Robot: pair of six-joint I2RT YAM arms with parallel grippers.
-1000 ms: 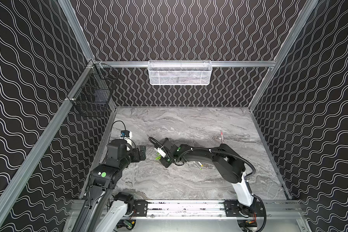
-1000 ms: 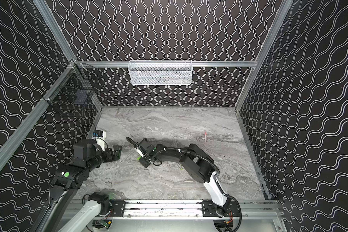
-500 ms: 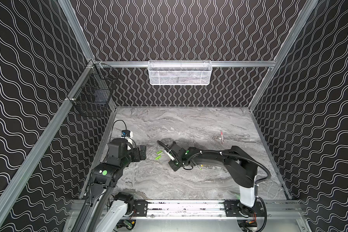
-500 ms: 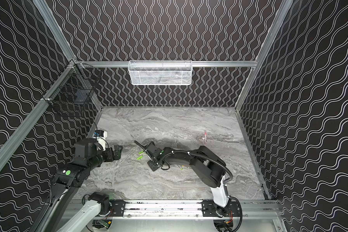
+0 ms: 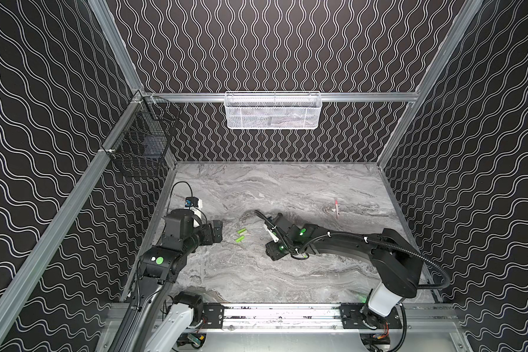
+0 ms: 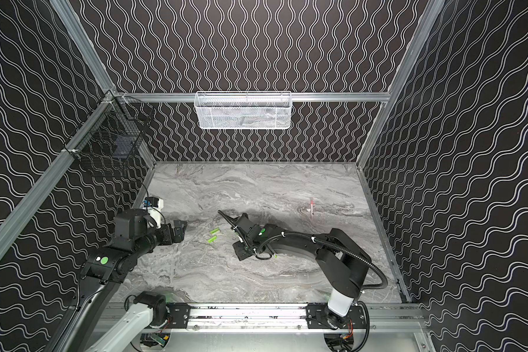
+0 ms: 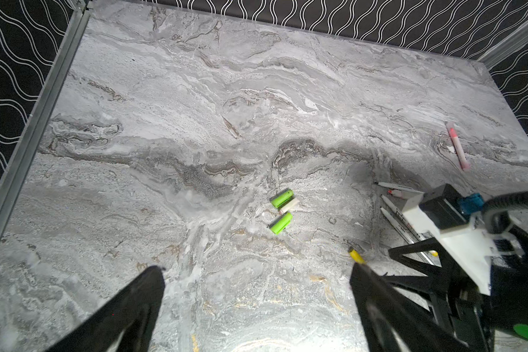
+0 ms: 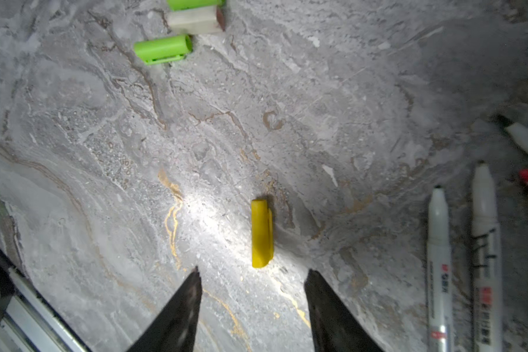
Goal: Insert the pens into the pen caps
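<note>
Your right gripper point(image 8: 253, 274) stands parted and empty, the yellow cap point(image 8: 261, 233) lying flat just beyond its tips. Your left gripper point(image 7: 256, 267) gapes wide (also empty). Uncapped pens point(image 8: 438, 243) lie beside the right gripper; the pale cap point(image 8: 192, 19) looks pinkish, perhaps.

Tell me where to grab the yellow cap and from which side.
Likely best: pinch the yellow cap mid-length across its narrow width, from above. It lies flat on the table, long axis in line with the gap of the open right hand.
</note>
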